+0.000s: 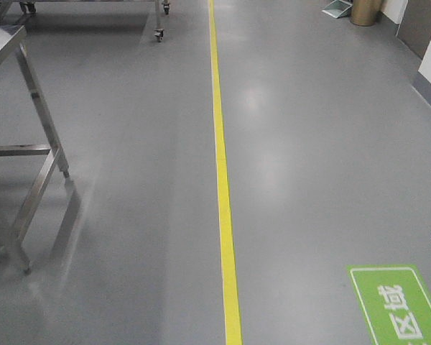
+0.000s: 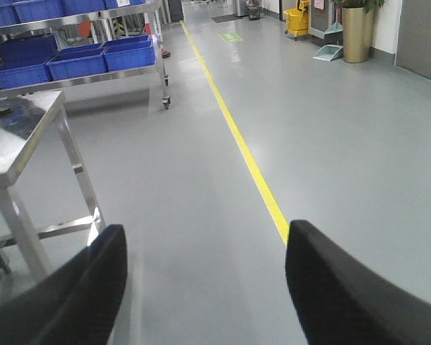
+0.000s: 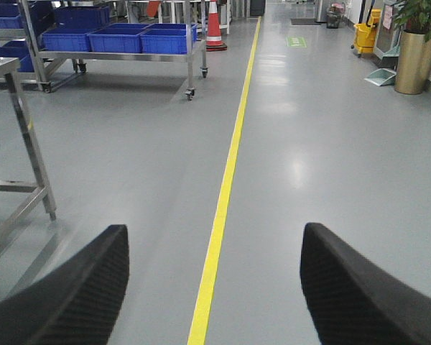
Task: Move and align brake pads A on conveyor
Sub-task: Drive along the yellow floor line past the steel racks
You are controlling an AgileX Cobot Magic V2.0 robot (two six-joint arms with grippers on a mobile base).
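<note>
With my left claw (image 2: 206, 233) and right claw (image 3: 215, 230) both released and empty over the floor (image 1: 309, 144), and neither the brake pads A nor the conveyor in any view, steering blind I could clip the steel worktop (image 2: 21, 136) or the bin cart (image 3: 122, 43) to my left.

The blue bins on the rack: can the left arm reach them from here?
Probably not. The blue bins sit far off across the floor, past the steel table; the left tool hangs open, well short of them.
</note>
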